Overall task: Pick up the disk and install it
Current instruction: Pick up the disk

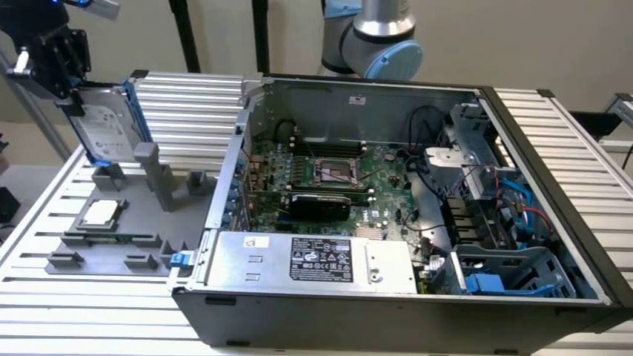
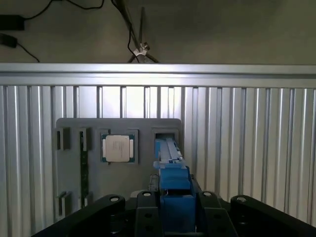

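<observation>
Disk (image 1: 104, 126) in its blue carrier (image 2: 173, 182) stands nearly upright, gripped by its upper end between the black jaws, which are closed narrowly on it; it hangs over the grey tray (image 1: 129, 245) at the exterior view's left; whether its lower edge touches the tray's posts I cannot tell; a CPU chip (image 1: 102, 213) lies in a tray recess; the open computer case (image 1: 396, 319) sits beside the tray on the slatted surface (image 1: 564, 133)
</observation>
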You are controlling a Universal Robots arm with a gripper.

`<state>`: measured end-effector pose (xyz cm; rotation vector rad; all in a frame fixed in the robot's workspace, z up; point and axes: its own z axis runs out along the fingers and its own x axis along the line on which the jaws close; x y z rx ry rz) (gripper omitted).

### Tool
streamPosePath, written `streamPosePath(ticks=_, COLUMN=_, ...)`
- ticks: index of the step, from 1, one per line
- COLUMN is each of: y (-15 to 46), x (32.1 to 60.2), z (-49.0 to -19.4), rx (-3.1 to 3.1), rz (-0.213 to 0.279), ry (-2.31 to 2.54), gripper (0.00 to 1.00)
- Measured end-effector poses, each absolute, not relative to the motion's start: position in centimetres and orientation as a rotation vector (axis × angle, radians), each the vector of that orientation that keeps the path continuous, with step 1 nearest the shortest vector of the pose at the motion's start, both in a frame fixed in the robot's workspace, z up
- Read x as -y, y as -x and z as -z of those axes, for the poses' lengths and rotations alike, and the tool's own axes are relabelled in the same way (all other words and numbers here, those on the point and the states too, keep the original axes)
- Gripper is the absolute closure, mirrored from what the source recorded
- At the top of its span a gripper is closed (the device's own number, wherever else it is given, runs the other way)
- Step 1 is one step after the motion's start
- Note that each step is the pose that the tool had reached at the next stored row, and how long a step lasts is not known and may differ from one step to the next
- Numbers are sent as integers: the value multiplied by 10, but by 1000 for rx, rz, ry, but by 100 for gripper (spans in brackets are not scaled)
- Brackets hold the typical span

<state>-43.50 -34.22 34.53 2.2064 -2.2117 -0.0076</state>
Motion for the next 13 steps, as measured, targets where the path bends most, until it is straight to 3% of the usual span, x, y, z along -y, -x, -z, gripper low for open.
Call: streamPosePath(ticks=13, y=430, x=342, z=-404, rx=2209, rz=10, ry=-2211, gripper=68)
